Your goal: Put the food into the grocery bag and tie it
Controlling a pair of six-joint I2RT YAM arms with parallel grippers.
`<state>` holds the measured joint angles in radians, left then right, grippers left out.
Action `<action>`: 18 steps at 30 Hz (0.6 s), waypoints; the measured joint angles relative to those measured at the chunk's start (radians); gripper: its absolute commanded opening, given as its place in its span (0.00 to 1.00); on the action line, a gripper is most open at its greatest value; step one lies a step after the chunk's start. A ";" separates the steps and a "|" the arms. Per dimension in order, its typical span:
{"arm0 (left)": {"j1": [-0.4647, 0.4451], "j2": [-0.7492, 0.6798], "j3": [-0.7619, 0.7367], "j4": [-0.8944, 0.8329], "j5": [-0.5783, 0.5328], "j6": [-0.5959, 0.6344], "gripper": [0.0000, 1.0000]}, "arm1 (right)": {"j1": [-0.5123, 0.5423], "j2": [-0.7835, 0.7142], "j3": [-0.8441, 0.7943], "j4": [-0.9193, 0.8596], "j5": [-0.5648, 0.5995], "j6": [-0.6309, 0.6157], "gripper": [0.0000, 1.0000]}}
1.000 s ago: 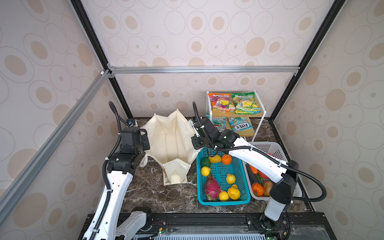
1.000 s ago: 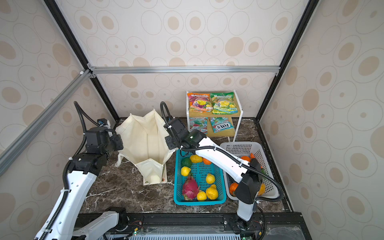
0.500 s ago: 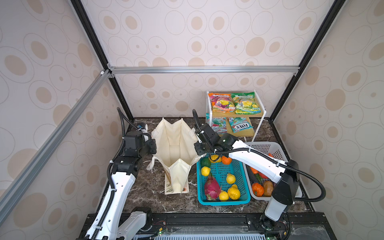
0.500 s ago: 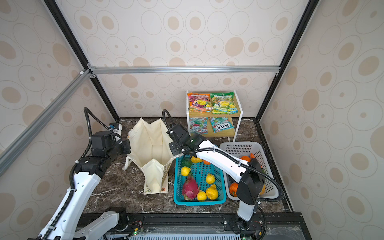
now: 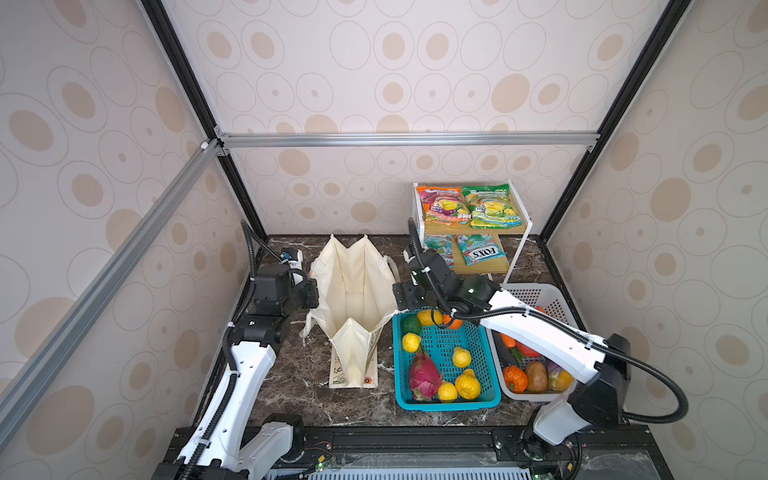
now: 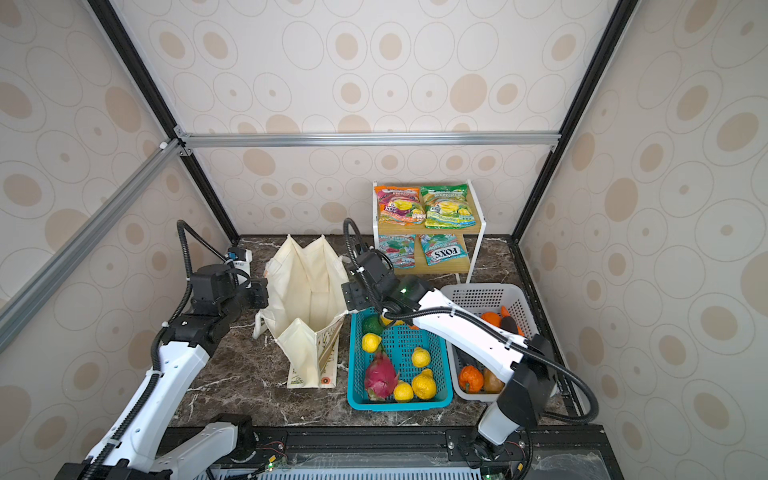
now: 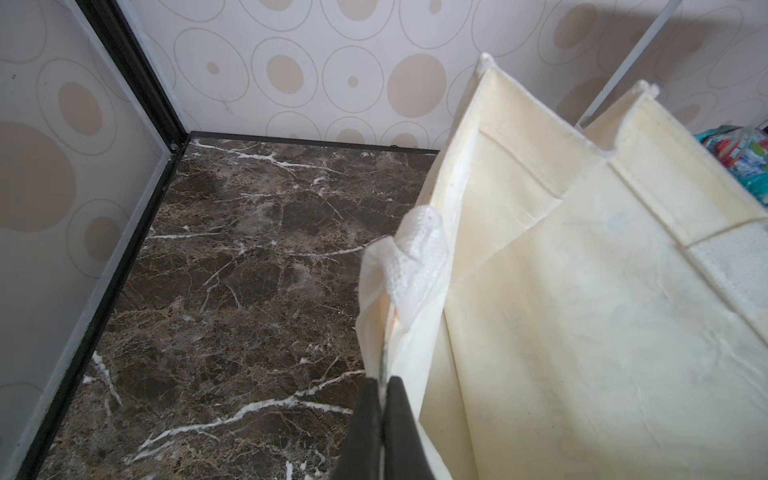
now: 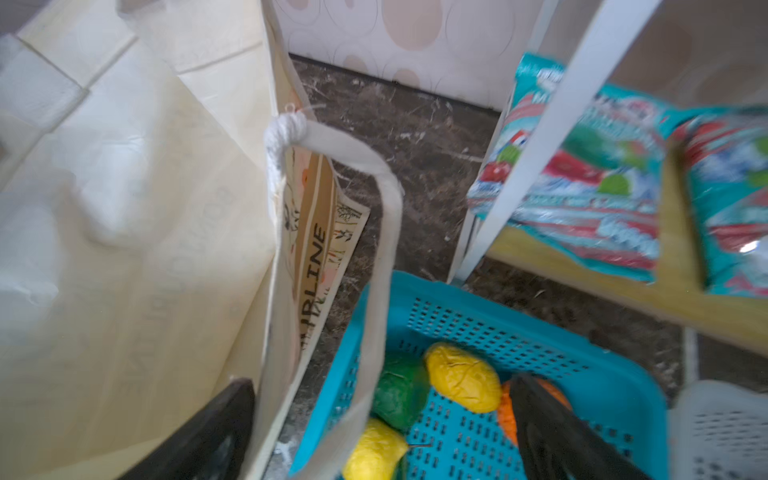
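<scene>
The cream grocery bag (image 5: 353,291) (image 6: 307,291) stands open on the marble table in both top views. My left gripper (image 5: 313,293) (image 7: 384,380) is shut on the bag's left rim, its fingers pinching the fabric edge. My right gripper (image 5: 397,297) (image 8: 382,380) is open at the bag's right rim; the rim and a handle strap (image 8: 386,232) hang loose between its fingers. Food lies in the teal basket (image 5: 446,405): a pink dragon fruit (image 5: 424,374) (image 6: 380,376) and yellow fruits (image 5: 467,384) (image 8: 461,382). An orange snack packet (image 5: 442,204) and a green one (image 5: 492,205) lie on the shelf top.
A white shelf (image 5: 519,249) at the back right holds teal FOXS packets (image 5: 482,251) on its lower board. A grey basket (image 5: 536,291) of vegetables sits right of the teal basket. Black frame posts and walls close in the table.
My right gripper has opened and let go of the bag's right rim. The bag, stretched wide before, has narrowed and stands lower. My left arm has moved rightward with its rim.
</scene>
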<state>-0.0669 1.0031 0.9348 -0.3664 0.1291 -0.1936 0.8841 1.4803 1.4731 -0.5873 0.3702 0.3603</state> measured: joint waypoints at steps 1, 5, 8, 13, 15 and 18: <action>0.000 0.000 0.000 0.000 0.000 0.000 0.00 | 0.000 -0.040 -0.027 0.002 0.020 0.002 1.00; 0.000 0.000 0.000 -0.001 0.000 0.000 0.00 | -0.016 -0.207 -0.165 0.001 0.056 0.018 1.00; 0.000 0.000 0.000 -0.001 0.002 0.000 0.00 | -0.043 -0.293 -0.262 -0.029 0.016 0.053 1.00; 0.000 0.000 0.000 -0.001 0.006 -0.001 0.00 | -0.061 -0.349 -0.364 -0.109 -0.088 0.116 1.00; 0.000 0.000 0.000 -0.001 0.008 -0.001 0.00 | -0.061 -0.349 -0.373 -0.127 -0.114 0.129 1.00; 0.000 0.000 -0.001 0.000 0.008 -0.010 0.00 | -0.059 -0.373 -0.470 -0.104 -0.245 0.214 1.00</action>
<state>-0.0669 1.0027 0.9340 -0.3668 0.1371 -0.2031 0.8249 1.1069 1.0035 -0.6914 0.1249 0.5743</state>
